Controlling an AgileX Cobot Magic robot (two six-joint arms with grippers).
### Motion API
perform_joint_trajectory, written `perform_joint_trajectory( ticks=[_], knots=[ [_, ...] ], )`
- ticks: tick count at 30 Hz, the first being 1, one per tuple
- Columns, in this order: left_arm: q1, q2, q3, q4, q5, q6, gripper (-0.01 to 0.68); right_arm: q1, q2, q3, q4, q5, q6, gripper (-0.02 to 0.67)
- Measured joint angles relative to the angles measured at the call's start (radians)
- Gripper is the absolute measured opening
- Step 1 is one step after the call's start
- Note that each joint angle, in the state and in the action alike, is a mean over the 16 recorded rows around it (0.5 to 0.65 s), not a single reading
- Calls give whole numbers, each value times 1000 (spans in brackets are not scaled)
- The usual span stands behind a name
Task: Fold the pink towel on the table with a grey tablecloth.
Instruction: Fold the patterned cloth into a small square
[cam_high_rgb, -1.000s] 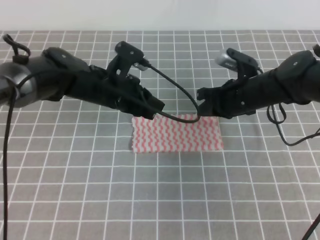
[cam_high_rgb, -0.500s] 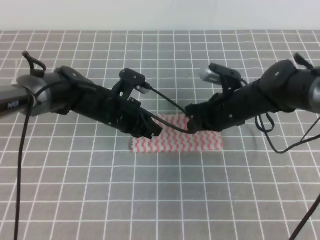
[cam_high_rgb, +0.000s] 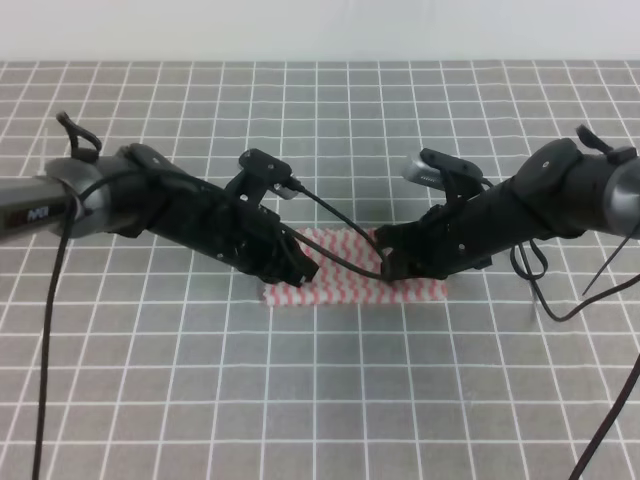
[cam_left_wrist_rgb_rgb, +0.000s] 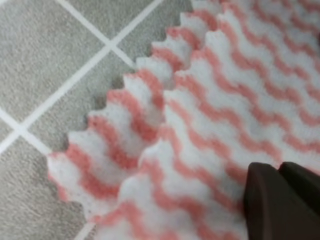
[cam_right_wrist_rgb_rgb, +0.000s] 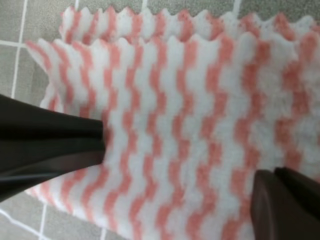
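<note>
The towel (cam_high_rgb: 352, 272) lies near the middle of the grey gridded counter (cam_high_rgb: 320, 400), and what shows of it from the front is a low strip. A second ago far more of it showed, a broad flat rectangle; now both arms have come down and forward over it, and only its middle, near edge and right end peek out between and beneath them.

On the towel's left end, the left gripper (cam_high_rgb: 290, 270) has dropped from above the far corner to the cloth itself. Its wrist view shows two pinked edges (cam_left_wrist_rgb_rgb: 150, 130) stacked one just inside the other, so the towel is already doubled there, and a dark fingertip (cam_left_wrist_rgb_rgb: 280, 200) sits on the top layer. Whether that gripper is pinching or merely pressing, I cannot tell.

On the towel's right half, the right gripper (cam_high_rgb: 392, 262) has likewise sunk from the far edge to the cloth. Its fingers (cam_right_wrist_rgb_rgb: 50, 145) stand wide apart with striped fabric spanning the gap between them, nothing clamped.

Beyond the towel the counter runs back to a pale wall.

I judge that one fold is laid and the arms are either flattening it or settling in for the next fold.
</note>
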Motion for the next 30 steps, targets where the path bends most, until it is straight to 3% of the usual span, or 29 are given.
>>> perform_joint_trajectory(
  ticks=[20,30],
  knots=[
    [50,-50,0,41,26,-255,1,-53,-11,-89,-50,123,56,-15],
    [58,5,-4,25,30,-257,-2,-59,-15,-95,-132,134,124,-15]
  ],
)
